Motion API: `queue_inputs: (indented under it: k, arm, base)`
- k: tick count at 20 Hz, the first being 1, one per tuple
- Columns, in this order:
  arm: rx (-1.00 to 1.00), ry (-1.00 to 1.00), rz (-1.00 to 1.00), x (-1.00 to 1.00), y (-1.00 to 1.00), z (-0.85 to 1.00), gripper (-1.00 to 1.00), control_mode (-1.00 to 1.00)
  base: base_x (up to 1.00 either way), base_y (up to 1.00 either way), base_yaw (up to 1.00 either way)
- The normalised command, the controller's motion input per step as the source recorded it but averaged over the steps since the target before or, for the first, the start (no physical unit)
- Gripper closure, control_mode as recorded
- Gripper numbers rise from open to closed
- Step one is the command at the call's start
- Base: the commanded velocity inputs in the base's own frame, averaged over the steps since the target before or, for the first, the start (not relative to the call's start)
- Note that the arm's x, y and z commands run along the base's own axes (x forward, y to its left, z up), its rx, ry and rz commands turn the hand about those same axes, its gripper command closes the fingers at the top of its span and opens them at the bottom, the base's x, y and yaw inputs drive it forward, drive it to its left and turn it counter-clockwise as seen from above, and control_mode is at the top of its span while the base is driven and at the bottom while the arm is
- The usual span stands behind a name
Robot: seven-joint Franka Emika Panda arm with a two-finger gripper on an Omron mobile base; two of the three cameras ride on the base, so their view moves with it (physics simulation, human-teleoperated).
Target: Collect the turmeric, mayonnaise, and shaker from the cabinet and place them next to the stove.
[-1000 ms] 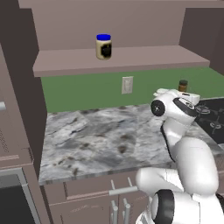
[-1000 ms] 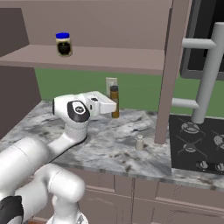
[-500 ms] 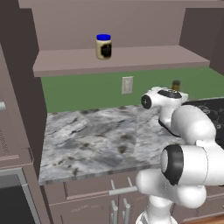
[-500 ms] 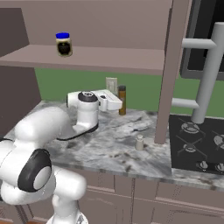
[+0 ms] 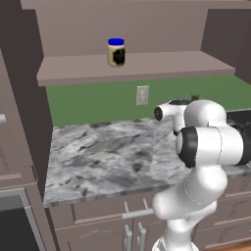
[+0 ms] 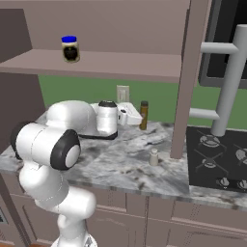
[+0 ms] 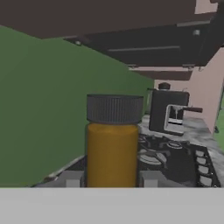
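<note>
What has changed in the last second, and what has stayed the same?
The arm has swung further toward the stove, carrying the turmeric along above the counter; the gripper remains shut on the bottle. The elbow has folded nearer to the cameras. The mayonnaise is unmoved on the cabinet shelf, and the shaker is unmoved on the counter beside the stove.

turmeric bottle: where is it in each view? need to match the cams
Left base view: just the turmeric's dark cap, peeking over the arm at centre right.
Right base view: upright near the back wall, centre, at the gripper.
Hand view: large, lower centre, between the fingertips.
Shared landmark: the stove, beside it in the right base and hand views.
</note>
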Motion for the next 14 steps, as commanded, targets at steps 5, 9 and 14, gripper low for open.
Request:
queue_inputs:
  k: [5,9,14]
  arm:
    - [0.08,-0.01,0.0,0.46,-0.46,-0.36,1.0,-1.0]
    - [0.08,-0.05,0.0,0.38,-0.38,-0.4,1.0,-1.0]
    - [0.06,-0.09,0.02,0.28,-0.39,-0.37,1.0,-1.0]
  base:
    - [0.0,0.0,0.0]
    - [0.0,0.0,0.0]
    - [0.0,0.0,0.0]
